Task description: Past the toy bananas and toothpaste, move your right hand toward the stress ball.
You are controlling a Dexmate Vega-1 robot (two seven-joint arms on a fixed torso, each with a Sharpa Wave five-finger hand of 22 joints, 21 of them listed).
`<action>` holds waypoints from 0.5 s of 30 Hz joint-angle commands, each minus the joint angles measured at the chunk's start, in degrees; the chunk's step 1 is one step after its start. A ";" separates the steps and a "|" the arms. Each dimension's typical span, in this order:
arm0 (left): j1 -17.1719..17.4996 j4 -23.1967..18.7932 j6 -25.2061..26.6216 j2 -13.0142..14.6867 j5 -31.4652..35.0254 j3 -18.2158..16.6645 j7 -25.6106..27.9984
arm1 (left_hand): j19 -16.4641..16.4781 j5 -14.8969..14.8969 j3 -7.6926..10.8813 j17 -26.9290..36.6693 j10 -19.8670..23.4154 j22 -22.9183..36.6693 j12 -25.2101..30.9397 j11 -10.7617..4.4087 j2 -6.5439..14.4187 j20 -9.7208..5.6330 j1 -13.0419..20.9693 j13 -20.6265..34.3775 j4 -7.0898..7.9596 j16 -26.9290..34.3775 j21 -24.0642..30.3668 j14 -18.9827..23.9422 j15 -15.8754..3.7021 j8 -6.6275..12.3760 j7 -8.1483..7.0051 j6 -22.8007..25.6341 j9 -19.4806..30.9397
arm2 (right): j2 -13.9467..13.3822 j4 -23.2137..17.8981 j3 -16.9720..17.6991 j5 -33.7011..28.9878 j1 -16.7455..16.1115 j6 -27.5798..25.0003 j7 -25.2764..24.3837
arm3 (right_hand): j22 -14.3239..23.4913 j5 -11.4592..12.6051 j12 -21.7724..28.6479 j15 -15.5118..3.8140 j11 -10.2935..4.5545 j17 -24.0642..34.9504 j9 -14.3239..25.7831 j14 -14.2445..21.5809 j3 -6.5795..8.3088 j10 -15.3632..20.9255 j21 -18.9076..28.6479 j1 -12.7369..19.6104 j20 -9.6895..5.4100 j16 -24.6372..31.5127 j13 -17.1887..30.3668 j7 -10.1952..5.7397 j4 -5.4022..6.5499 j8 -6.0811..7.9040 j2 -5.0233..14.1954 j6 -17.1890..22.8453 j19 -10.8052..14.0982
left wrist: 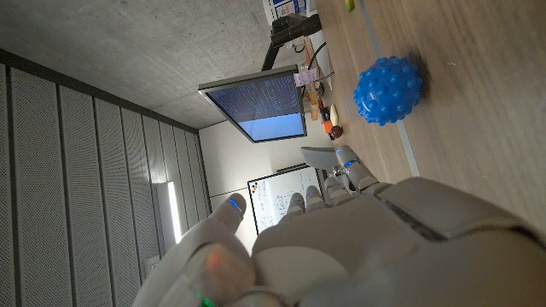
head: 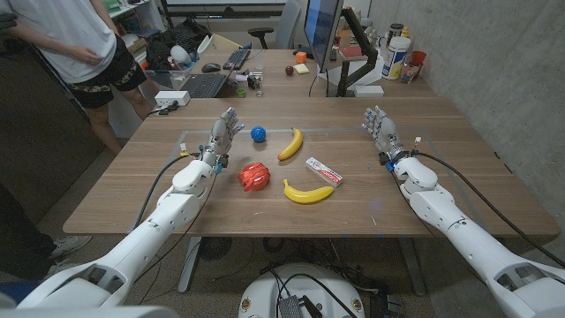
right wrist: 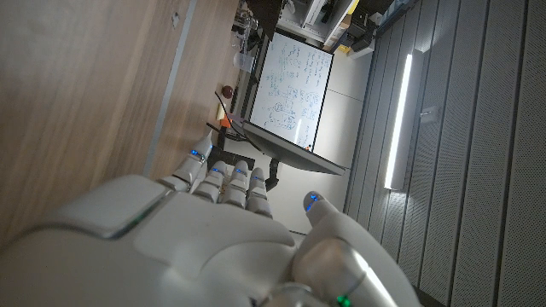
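Observation:
A blue spiky stress ball [head: 258, 133] [left wrist: 388, 90] lies on the wooden table [head: 441, 190], just right of my left hand [head: 222, 137] [left wrist: 341, 247]. One toy banana [head: 290, 144] lies behind the toothpaste box [head: 323, 171], and a second banana [head: 308, 193] lies in front of it. A red lumpy toy [head: 252, 176] sits left of the front banana. My right hand [head: 380, 128] [right wrist: 213, 239] is at the table's right side, well apart from all of these, fingers apart and holding nothing. My left hand holds nothing either, its fingers extended.
A person [head: 79, 44] stands at the back left beside the table. Behind the table is a second desk with a monitor [head: 320, 31], a keyboard [head: 205, 84], bottles [head: 397, 57] and small clutter. A cable [head: 459, 172] runs along my right arm.

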 commanded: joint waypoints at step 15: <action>2.81 -1.77 2.40 -3.70 4.67 -5.67 -2.10 | -2.55 0.41 0.42 0.12 -0.70 0.21 0.31 0.23 5.54 -3.47 -0.12 0.27 0.00 0.29 0.10 -1.31 -1.20 0.37 0.06 -1.40 0.09 | 8.92 -1.86 11.74 -11.62 -2.28 -4.45 6.98 | 0.08 0.39 0.19 -0.39 0.46 0.16 0.29 -0.02 0.63 0.52 0.11 0.70 -2.74 0.30 0.19 -0.06 -0.27 0.47 5.67 0.63 -0.19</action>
